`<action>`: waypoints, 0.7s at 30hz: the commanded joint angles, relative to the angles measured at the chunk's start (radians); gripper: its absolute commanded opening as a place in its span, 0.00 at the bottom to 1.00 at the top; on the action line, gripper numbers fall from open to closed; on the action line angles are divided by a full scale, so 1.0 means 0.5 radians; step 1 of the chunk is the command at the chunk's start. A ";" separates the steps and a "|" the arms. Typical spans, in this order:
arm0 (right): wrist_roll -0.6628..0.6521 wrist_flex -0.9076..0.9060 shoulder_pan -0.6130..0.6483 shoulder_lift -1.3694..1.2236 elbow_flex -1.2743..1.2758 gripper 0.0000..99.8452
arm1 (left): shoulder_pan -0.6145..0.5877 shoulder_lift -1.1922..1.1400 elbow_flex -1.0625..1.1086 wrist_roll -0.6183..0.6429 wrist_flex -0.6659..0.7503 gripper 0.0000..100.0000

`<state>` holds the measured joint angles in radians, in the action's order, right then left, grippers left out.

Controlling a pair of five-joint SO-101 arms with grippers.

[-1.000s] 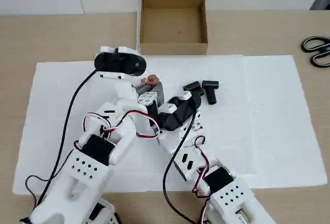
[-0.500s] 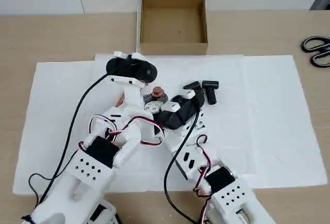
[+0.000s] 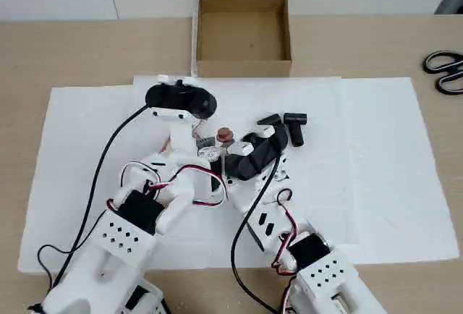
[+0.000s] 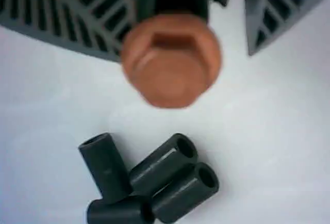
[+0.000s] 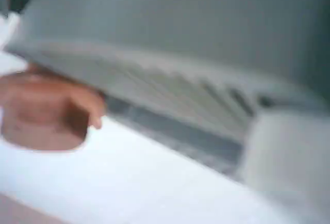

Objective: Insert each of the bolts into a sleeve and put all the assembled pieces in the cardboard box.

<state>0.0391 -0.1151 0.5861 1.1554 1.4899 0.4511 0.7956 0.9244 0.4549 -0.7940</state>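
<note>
Left gripper (image 3: pixel 211 142) is open around the brown bolt (image 4: pixel 171 59), with the hex head poking out between its grey ribbed fingers (image 4: pixel 62 12). It's parked over the white foam sheet (image 3: pixel 376 155), and a little pile of four black sleeves (image 4: pixel 162 167) lies on the sheet near the bolt, not touching it. Right gripper (image 3: pixel 221 156) is crowded right up beside the left one, and honestly can't tell if it's open or closed. The cardboard box (image 3: pixel 242 35) sits at the sheet's far edge, well apart from the bolt.
</note>
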 commanded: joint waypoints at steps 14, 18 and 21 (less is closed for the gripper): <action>-0.009 0.054 -0.014 0.044 -0.028 0.00 | -0.190 0.021 -0.545 -0.089 -0.362 0.24; -0.009 0.054 -0.017 0.044 -0.028 0.00 | -0.463 0.021 -0.628 -0.092 -0.368 0.24; -0.009 0.044 -0.051 0.029 -0.043 0.00 | -0.644 0.021 -0.674 -0.150 -0.399 0.24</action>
<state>0.0376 -0.1151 0.5877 1.1569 1.4883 0.2041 0.7940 0.6467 0.3997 -0.9735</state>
